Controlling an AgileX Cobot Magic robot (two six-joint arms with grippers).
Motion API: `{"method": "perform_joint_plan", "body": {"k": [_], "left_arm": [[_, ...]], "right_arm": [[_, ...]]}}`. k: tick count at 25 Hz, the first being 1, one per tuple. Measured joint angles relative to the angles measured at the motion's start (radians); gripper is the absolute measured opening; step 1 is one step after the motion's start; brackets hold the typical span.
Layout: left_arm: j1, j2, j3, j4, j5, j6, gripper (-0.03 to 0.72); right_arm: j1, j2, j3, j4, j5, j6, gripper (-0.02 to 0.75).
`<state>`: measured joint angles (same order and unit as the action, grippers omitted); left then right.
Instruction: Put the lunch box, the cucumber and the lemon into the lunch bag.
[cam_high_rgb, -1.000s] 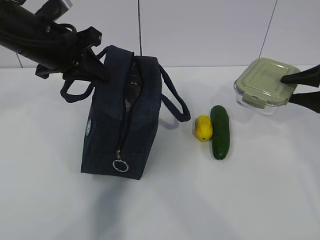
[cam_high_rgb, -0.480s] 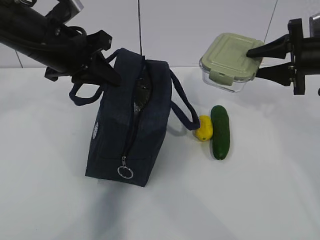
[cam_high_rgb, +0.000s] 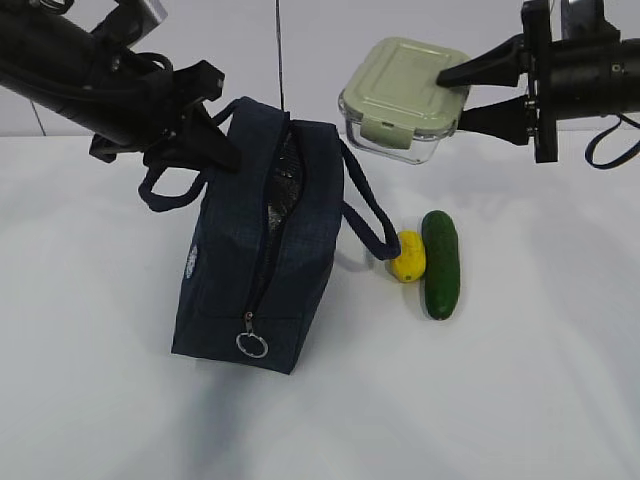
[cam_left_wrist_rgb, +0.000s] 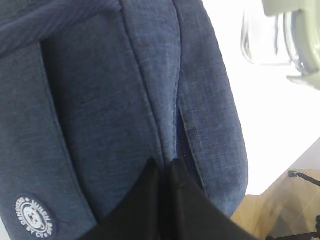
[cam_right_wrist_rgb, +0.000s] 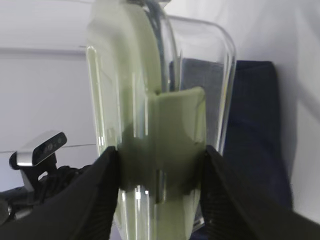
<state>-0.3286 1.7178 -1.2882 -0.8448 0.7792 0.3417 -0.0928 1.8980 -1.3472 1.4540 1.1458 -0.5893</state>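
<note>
The navy lunch bag (cam_high_rgb: 265, 255) stands on the white table, its top zipper open. My left gripper (cam_high_rgb: 222, 145) is shut on the bag's fabric at the top edge beside the opening; in the left wrist view (cam_left_wrist_rgb: 165, 172) its jaws pinch the cloth. My right gripper (cam_high_rgb: 455, 92) is shut on the lunch box (cam_high_rgb: 402, 82), clear glass with a pale green lid, held in the air right of the bag's top; it fills the right wrist view (cam_right_wrist_rgb: 160, 125). The lemon (cam_high_rgb: 407, 256) and the cucumber (cam_high_rgb: 440, 262) lie side by side on the table right of the bag.
The bag's right loop handle (cam_high_rgb: 365, 205) hangs down toward the lemon. The left handle (cam_high_rgb: 160, 190) droops under my left arm. A white tiled wall (cam_high_rgb: 330, 40) stands behind the table.
My right gripper has lifted the lunch box off the table and carried it left toward the bag. My left gripper has moved the bag's top slightly to the right.
</note>
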Motion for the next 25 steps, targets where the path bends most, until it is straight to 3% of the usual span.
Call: {"method": "perform_joint_plan", "body": {"k": [16, 25], "left_arm": [[0.000, 0.000, 0.000, 0.000, -0.007, 0.000, -0.005], [0.000, 0.000, 0.000, 0.000, -0.010, 0.000, -0.005]], "right_arm": [[0.141, -0.017, -0.057, -0.017, 0.012, 0.100, 0.368], [0.159, -0.017, -0.057, -0.128, 0.025, 0.103, 0.368]]}}
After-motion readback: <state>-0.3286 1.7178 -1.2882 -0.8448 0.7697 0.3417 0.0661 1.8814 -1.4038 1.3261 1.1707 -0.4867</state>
